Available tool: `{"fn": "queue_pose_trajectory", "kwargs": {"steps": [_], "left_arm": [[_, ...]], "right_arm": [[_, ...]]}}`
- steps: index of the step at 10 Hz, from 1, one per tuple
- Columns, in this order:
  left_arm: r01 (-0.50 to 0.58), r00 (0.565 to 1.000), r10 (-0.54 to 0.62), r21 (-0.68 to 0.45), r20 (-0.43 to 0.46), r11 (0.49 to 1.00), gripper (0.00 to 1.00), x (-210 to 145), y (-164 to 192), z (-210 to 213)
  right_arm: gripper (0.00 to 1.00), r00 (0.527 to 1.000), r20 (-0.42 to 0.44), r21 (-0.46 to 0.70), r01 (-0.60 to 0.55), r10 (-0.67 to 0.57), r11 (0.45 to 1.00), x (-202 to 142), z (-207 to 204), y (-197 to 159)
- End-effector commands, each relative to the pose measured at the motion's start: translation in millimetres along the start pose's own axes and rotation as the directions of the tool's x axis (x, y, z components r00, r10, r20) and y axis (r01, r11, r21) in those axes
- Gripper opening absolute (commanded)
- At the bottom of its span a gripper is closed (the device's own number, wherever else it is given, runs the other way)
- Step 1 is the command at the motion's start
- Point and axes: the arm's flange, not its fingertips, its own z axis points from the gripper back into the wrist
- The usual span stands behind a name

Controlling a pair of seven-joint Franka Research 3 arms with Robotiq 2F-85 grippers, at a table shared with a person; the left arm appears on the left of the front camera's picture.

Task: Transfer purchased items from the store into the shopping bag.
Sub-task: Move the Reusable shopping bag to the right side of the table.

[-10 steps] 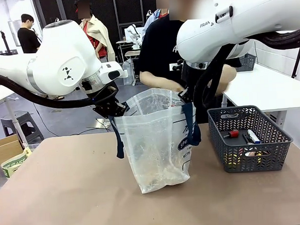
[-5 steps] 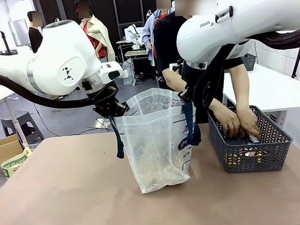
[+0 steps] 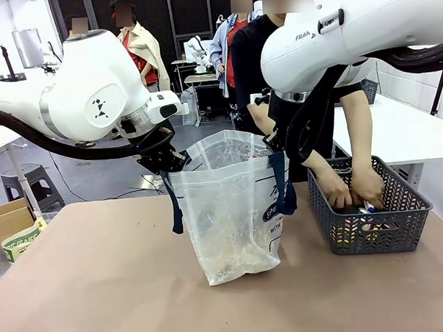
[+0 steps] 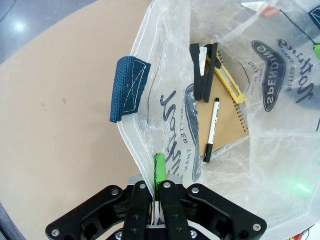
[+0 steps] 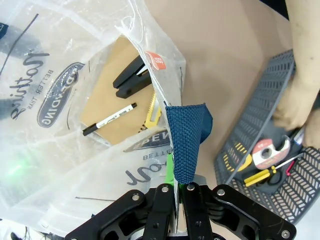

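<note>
The clear shopping bag (image 3: 231,210) stands open mid-table. My left gripper (image 3: 165,160) is shut on its left rim and my right gripper (image 3: 270,145) is shut on its right rim by a navy handle (image 5: 186,140). The left wrist view shows my left gripper (image 4: 159,186) pinching the plastic. Inside the bag lie a flat brown pack (image 4: 227,120), a black stapler (image 4: 205,72) and a pen (image 4: 211,131). The store, a grey lattice basket (image 3: 372,236), sits to the right. Both of the person's hands (image 3: 355,186) are inside it, among a tape roll (image 5: 265,152) and a yellow-handled tool (image 5: 260,176).
A cardboard box (image 3: 11,223) sits off the table's left edge. White tables stand behind the basket at the right. Bare brown tabletop (image 3: 102,289) stretches in front of the bag and to its left.
The person has leaned right and put both hands down into the basket. Both arms and the bag have stayed still.
</note>
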Motion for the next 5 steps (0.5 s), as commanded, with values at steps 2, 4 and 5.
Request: {"fn": "queue_pose_trajectory", "kwargs": {"steps": [2,4,5], "left_arm": [[0.001,1.0,-0.001,0.001,0.001,1.0,0.0,0.0,0.5,0.4],[0.001,1.0,-0.001,0.001,0.001,1.0,0.0,0.0,0.5,0.4],[0.001,1.0,-0.001,0.001,0.001,1.0,0.0,0.0,0.5,0.4]], "right_arm": [[0.0,1.0,0.0,0.0,0.001,-0.001,1.0,-0.2,-0.2,-0.4],[0.0,1.0,0.0,0.0,0.001,-0.001,1.0,-0.2,-0.2,-0.4],[0.0,1.0,0.0,0.0,0.001,-0.001,1.0,-0.2,-0.2,-0.4]]}}
